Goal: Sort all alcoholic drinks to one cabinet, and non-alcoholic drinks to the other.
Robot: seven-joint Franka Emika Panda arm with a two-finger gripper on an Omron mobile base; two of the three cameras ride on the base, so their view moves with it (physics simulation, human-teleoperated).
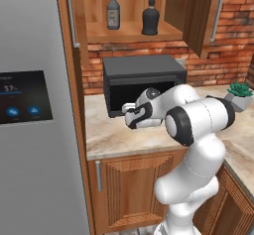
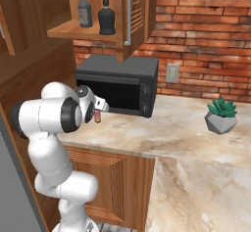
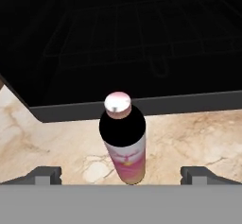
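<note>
The pink bottle (image 3: 124,142) was the thing to grasp, and in the left base view it was hidden behind the arm, whose fingers (image 1: 127,111) reached low over the table (image 1: 114,140) in front of the black microwave (image 1: 144,83). Above, in the open narrow cabinet (image 1: 129,30), stood the clear bottle with the red cap (image 1: 113,10) and the dark round bottle (image 1: 150,15), so the liquor already looked sorted and the soft drinks remained. In the right base view the pink bottle showed as a small upright shape just past the hand, on the table near the microwave's front left corner, well apart from the potted plant (image 2: 221,116). The same two liquor bottles sat on the shelf overhead. In the hand view the bottle stood upright between the two finger tips, its cap toward the camera, close to the microwave's lower edge; the fingers stood wide apart, one on each side, not touching it. To do the grasp well, the hand probably needed to ease forward until the pads flanked the body below the cap, stay centred so neither side nudged it over, then close gently. The bottle looked slim and top-heavy, likely to tip, and the lift should clear the microwave before swinging away.
</note>
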